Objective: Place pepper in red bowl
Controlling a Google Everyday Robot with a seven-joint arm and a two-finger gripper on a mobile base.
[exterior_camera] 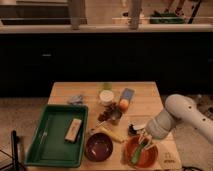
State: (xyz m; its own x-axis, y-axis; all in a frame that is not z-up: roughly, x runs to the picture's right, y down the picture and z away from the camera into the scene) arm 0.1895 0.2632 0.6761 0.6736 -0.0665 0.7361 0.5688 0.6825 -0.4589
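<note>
Beneath hand (144, 141), pepper (137, 152) in red bowl (129, 155).

Single high view, angled down onto the wooden table (145, 97).
Gripper (144, 144) at 5 o'clock, near lower edge.

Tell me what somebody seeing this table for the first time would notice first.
Probably the white robot arm reaching in from the right, its gripper low over the red bowl at the table's front right edge, with the green pepper lying in that bowl. Next comes the big green tray on the left, holding a small tan block, and the dark maroon bowl just left of the red one.
</note>
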